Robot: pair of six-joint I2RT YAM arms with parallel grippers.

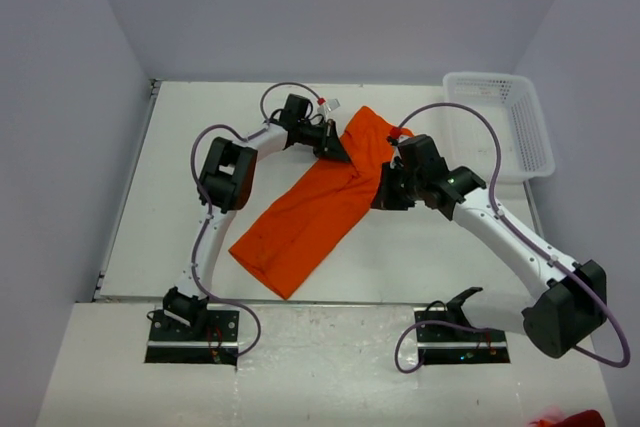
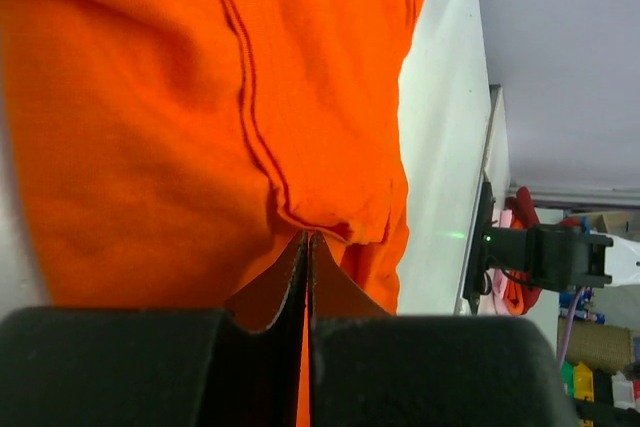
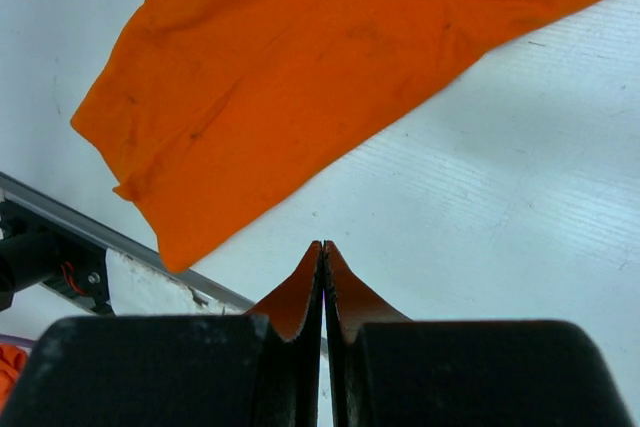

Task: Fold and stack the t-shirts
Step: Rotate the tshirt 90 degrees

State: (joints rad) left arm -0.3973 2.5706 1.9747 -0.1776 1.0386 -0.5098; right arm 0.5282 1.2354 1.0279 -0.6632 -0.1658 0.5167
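The orange t-shirt [image 1: 315, 209] lies on the white bench [image 1: 190, 127] as a long, wrinkled strip. It runs diagonally from the near left towards the far right, its far end close to the white basket [image 1: 530, 127] at the far right corner. The left hand [image 1: 340, 150] is closed tight, its tips against a puckered fold midway across the shirt's width; whether cloth is nipped between them cannot be told. The right hand [image 1: 383, 195] is closed on nothing, above bare bench just beside the shirt's right edge.
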